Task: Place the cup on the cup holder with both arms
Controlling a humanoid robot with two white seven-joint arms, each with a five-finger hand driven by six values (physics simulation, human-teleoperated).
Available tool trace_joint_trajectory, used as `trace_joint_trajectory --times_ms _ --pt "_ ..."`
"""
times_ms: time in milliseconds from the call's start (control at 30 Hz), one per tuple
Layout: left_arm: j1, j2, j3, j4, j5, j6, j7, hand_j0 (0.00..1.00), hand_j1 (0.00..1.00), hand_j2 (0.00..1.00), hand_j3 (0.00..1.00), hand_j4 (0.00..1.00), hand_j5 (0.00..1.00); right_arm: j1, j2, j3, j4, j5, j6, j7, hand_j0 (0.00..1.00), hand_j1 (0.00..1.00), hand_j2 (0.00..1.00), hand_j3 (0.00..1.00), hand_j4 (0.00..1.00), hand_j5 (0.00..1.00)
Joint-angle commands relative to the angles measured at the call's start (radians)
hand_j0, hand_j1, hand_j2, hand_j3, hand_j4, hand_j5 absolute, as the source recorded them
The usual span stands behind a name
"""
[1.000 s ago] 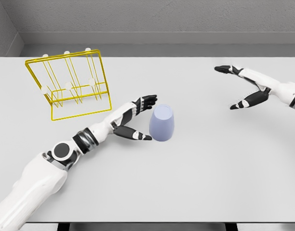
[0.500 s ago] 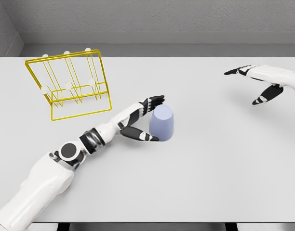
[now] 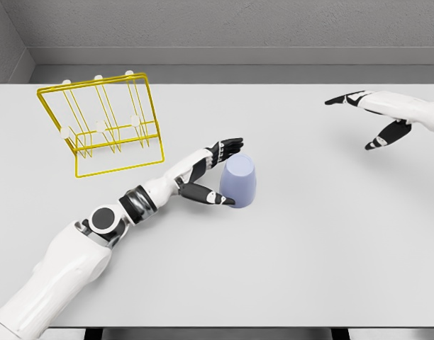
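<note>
A pale lilac cup (image 3: 239,180) stands upside down near the middle of the white table (image 3: 288,255). My left hand (image 3: 222,172) is open right at the cup's left side, with its fingers (image 3: 227,146) by the upper edge and its thumb (image 3: 215,197) near the base; it looks to be touching or nearly touching the cup. The yellow wire cup holder (image 3: 103,122) with white-tipped pegs stands at the far left of the table. My right hand (image 3: 366,120) hovers open over the far right of the table, well away from the cup.
A grey wall runs behind the table's far edge. The table's front edge lies at the bottom of the picture.
My left hand has crept closer to the cup's left side. My right hand has pulled back toward the far right, then shifted slightly.
</note>
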Motion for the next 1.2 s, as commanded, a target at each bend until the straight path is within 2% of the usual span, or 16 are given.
trace_joint_trajectory --times_ms 0,467,567,700,900,967,1167 --pt "0.0 -0.006 -0.001 0.0 0.004 -0.001 0.0 1.0 1.0 1.0 1.0 1.0 1.0 -0.002 0.012 -0.004 0.004 -0.01 0.002 -0.001 1.0 1.0 1.0 1.0 1.0 1.0" --pt "0.0 -0.034 0.0 0.002 -0.016 -0.001 0.001 1.0 1.0 1.0 1.0 1.0 1.0 -0.002 0.02 -0.001 0.026 -0.013 0.002 0.0 1.0 1.0 1.0 1.0 1.0 1.0" --pt "0.0 -0.035 0.002 0.002 -0.014 0.0 0.006 0.81 0.81 0.81 0.81 0.81 0.81 -0.003 0.02 -0.001 0.035 -0.013 0.002 0.0 1.0 1.0 1.0 1.0 1.0 1.0" --pt "0.0 -0.034 0.003 0.002 -0.014 0.0 0.008 0.63 0.63 0.63 0.63 0.63 0.63 -0.002 0.018 -0.001 0.038 -0.013 0.002 0.0 1.0 1.0 1.0 1.0 1.0 1.0" --pt "0.0 -0.034 0.006 0.002 -0.013 0.0 0.008 0.56 0.56 0.56 0.56 0.56 0.56 -0.003 0.018 -0.001 0.038 -0.013 0.002 0.0 1.0 1.0 1.0 1.0 1.0 1.0" --pt "0.002 -0.032 0.006 0.002 -0.013 0.0 0.008 0.48 0.48 0.48 0.48 0.48 0.48 -0.002 0.018 -0.001 0.038 -0.013 0.002 0.0 1.0 1.0 1.0 1.0 1.0 1.0" --pt "0.002 -0.032 0.006 -0.001 -0.013 0.0 0.0 0.47 0.47 0.47 0.47 0.47 0.47 -0.002 0.017 -0.001 0.038 -0.013 0.002 0.0 1.0 1.0 1.0 1.0 1.0 1.0"
